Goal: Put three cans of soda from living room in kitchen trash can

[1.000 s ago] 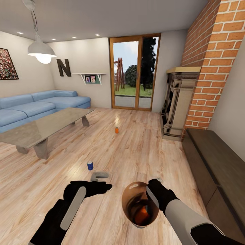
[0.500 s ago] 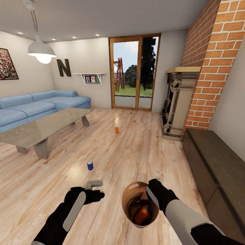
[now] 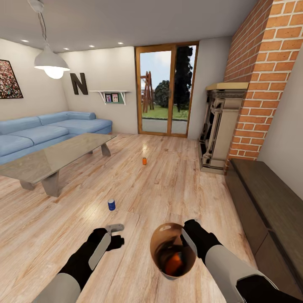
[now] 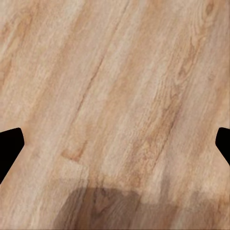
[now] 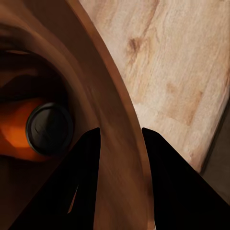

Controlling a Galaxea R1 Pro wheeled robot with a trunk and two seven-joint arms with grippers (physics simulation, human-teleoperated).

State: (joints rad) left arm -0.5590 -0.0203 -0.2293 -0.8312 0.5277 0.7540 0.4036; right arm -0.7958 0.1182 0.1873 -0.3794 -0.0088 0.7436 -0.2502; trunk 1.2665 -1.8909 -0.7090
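Note:
My right gripper (image 3: 188,236) is shut on the rim of the trash can (image 3: 162,269), a small bucket with a glossy brown inside, held low in front of me; in the right wrist view its fingers (image 5: 165,182) pinch the bucket wall (image 5: 112,120). A reddish soda can (image 3: 173,261) lies inside it, end-on (image 5: 48,129). The blue soda can (image 3: 111,204) stands on the plank floor just beyond my left gripper (image 3: 114,229), which is open and empty over bare floor (image 4: 115,143). The orange soda can (image 3: 144,160) stands farther off, mid-room.
A glass-topped low table (image 3: 54,158) and blue sofa (image 3: 42,130) are at the left. The brick fireplace (image 3: 221,126) and a dark low cabinet (image 3: 269,202) line the right wall. Wood-framed glass doors (image 3: 166,90) are straight ahead.
My left arm has shifted to the left and more of its pale forearm now shows. The bucket has tipped slightly and the can inside has shifted.

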